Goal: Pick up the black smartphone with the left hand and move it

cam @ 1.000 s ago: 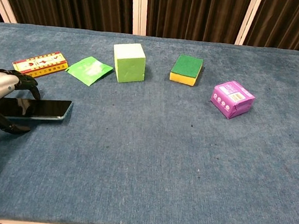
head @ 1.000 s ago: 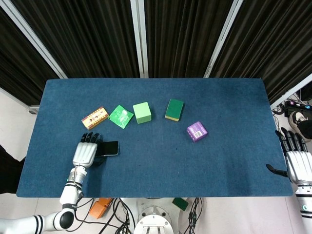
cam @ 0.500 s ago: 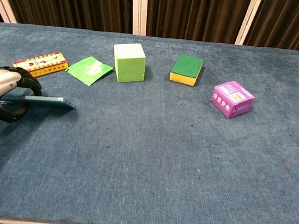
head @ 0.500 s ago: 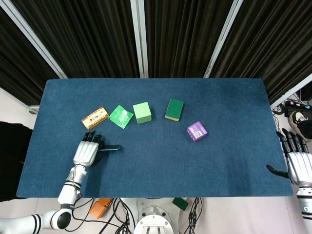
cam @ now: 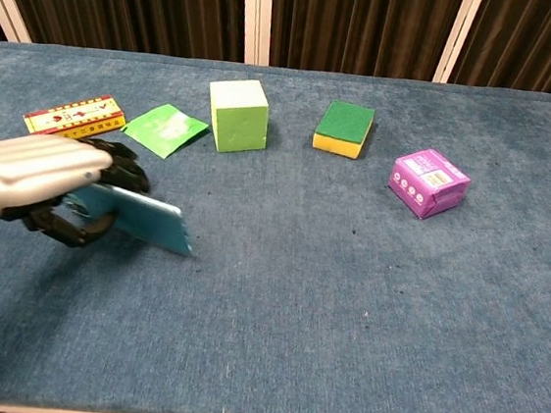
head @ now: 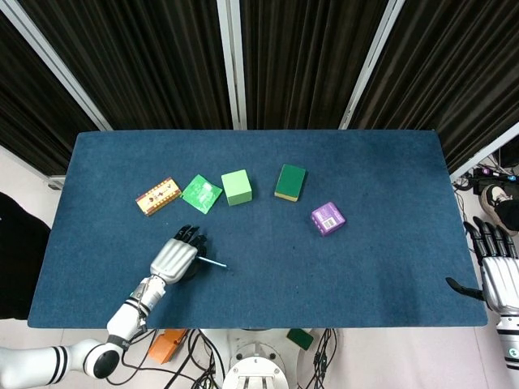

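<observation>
Fingers of the left hand were curled around the black smartphone, with dark fingertips on top and more of them under it. That phone was lifted off the blue table and tipped, so its teal-looking back faced the chest camera. It sat at the left side of the chest view, below the row of small things. In the head view the left hand was in the lower left part of the frame, and the phone showed only as a thin edge sticking out to the right of the fingers.

Far over at the right edge of the head view, the right hand was off the side of the table. Its fingers were spread apart and straight, and it held nothing.

Across the upper part of the table lay a row of things. From left to right in the chest view there was a red and yellow box, a flat green packet, a light green cube, a green and yellow sponge and a purple box. All of them were apart from the hand and the phone.
</observation>
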You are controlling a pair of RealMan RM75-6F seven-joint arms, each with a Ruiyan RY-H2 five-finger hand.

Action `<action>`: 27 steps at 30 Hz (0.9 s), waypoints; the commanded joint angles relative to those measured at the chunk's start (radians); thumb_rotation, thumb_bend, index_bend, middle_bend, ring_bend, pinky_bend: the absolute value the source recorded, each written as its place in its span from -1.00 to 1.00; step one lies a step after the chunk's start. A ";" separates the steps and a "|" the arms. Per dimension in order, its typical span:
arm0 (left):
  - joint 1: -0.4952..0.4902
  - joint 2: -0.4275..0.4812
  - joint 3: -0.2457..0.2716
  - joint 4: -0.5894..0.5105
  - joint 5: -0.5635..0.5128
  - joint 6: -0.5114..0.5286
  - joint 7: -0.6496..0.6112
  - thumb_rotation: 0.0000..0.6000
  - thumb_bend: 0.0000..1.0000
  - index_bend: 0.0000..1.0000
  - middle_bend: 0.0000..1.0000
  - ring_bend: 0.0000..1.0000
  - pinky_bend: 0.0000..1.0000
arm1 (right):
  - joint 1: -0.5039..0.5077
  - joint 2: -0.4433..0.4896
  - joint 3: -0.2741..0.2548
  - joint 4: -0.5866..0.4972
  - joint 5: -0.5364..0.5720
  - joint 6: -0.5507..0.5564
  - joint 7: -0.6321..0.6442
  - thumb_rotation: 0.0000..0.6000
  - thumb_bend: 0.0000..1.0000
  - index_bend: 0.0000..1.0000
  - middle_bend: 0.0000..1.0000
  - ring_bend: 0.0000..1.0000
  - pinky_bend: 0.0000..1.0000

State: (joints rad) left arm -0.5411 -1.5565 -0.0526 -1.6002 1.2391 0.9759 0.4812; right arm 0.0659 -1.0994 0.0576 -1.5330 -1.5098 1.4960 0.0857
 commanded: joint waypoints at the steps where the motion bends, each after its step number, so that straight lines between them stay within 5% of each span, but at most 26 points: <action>1: -0.028 0.008 -0.017 -0.016 -0.043 -0.037 0.006 1.00 0.21 -0.18 -0.69 -0.98 -0.88 | -0.002 -0.001 -0.001 0.002 0.001 0.001 0.003 1.00 -0.70 -1.00 -1.00 -1.00 -1.00; 4: -0.041 0.016 -0.028 -0.032 -0.073 -0.043 0.014 1.00 0.19 -0.50 -0.76 -1.00 -0.88 | -0.005 -0.002 -0.001 0.006 0.002 0.003 0.008 1.00 -0.70 -1.00 -1.00 -1.00 -1.00; 8: -0.045 0.020 -0.033 -0.047 -0.093 -0.024 0.024 1.00 0.18 -0.66 -0.79 -1.00 -0.88 | -0.005 -0.004 0.000 0.013 0.003 0.002 0.014 1.00 -0.70 -1.00 -1.00 -1.00 -1.00; 21: -0.026 0.044 -0.059 -0.078 -0.085 0.075 -0.037 1.00 0.11 -0.72 -0.80 -1.00 -0.88 | -0.005 -0.009 0.004 0.034 0.006 -0.002 0.035 1.00 -0.70 -1.00 -1.00 -1.00 -1.00; 27: 0.067 0.132 -0.067 -0.120 -0.044 0.250 -0.097 1.00 -0.07 -0.72 -0.80 -0.99 -0.88 | -0.003 -0.002 0.004 0.047 0.004 -0.007 0.052 1.00 -0.70 -1.00 -1.00 -1.00 -1.00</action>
State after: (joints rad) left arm -0.5261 -1.4734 -0.1163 -1.6979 1.1694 1.1429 0.4158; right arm 0.0620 -1.1030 0.0615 -1.4879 -1.5049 1.4899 0.1355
